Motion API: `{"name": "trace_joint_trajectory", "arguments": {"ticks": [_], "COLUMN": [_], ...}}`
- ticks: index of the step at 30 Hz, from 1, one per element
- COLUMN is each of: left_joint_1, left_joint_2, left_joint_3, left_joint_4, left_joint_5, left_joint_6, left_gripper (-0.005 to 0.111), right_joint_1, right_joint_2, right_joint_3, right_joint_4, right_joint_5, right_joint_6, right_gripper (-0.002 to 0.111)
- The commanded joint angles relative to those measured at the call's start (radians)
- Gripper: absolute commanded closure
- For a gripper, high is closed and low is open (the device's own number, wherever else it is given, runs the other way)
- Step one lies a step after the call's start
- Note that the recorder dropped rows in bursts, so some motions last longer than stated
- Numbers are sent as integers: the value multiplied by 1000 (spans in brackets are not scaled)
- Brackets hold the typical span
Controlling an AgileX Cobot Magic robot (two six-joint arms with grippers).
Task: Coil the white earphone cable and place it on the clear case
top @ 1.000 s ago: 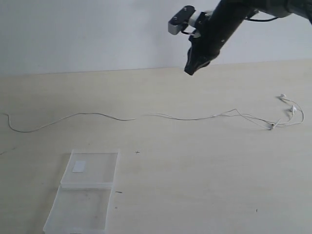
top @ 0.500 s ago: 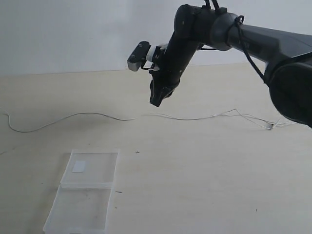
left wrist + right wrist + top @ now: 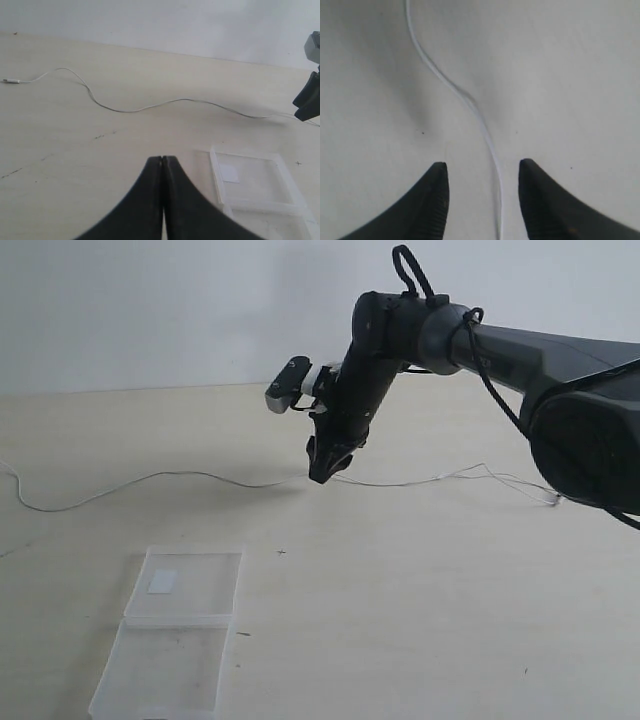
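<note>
My right gripper (image 3: pixel 482 165), jaws apart, hangs just above the white earphone cable (image 3: pixel 483 131), which passes between them and runs left-to-right across mid-frame in the exterior view, with the clear case (image 3: pixel 200 590) at lower left.

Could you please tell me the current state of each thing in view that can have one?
white earphone cable: uncoiled, stretched out along the table, not gripped.
clear case: open, both halves lying flat, nothing on it.
left hand: shut, empty.
right hand: open, straddling the cable.
</note>
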Motion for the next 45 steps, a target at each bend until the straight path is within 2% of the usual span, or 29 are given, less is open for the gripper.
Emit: {"name": "trace_joint_trajectory", "arguments": {"ticks": [1,30,33,38,45], "left_joint_1": [2,2,2,2,2], "left_joint_2": [-7,-7,-7,-7,-7], "left_joint_3": [-1,-1,-1,-1,-1], "left_joint_4": [6,6,6,6,6], "left_joint_5": [-3,-3,-3,-3,-5], "left_joint_6": [-6,-6,-6,-6,-6], "left_gripper": [107,107,107,107,107], "right_joint_1": [3,1,1,1,1], "right_joint_2": [-2,60,62,64,-20], "right_joint_3": [-9,-9,-9,-9,-56], "right_joint_4": [-47,-47,-47,-47,-47], "right_joint_5": [-22,-55,-55,-46,-22], "right_joint_6": [57,123,123,123,208], "right_gripper": [64,67,77,108,108]}}
